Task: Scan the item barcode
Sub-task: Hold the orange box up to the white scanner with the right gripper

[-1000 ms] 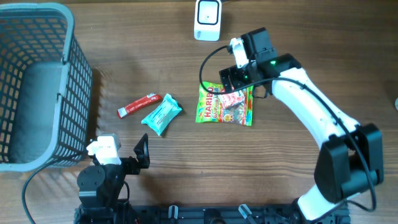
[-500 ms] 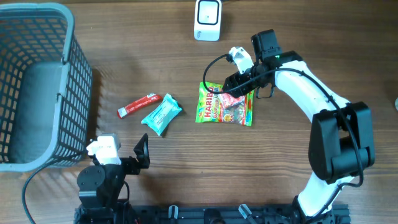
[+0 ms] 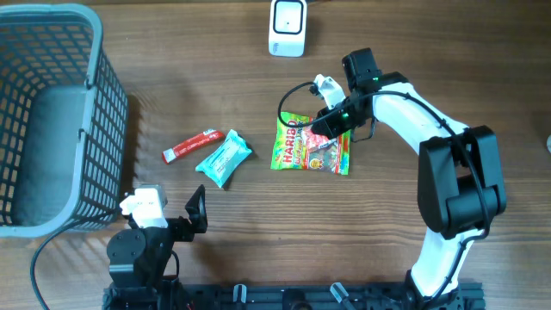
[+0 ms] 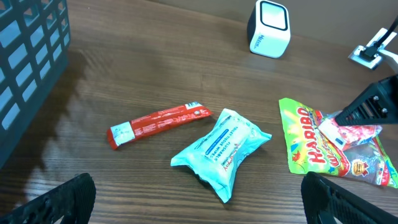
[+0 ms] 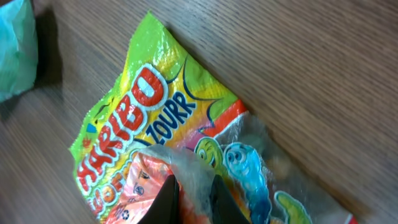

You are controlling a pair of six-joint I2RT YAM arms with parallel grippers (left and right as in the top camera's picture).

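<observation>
Haribo bag (image 3: pixel 297 151) lies near the scanner (image 3: pixel 287 26); my right tool (image 5: pixel 194 185) is pinched narrow, apparently gripping the small red-and-white packet on top of the bag.

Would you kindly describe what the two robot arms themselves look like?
The right arm has white links, black joints, a green light and a looping black cable. The left arm is mostly black with a white camera block; its fingers are black.

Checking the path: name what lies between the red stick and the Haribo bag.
The teal packet, plain in the overhead and left wrist views.
</observation>
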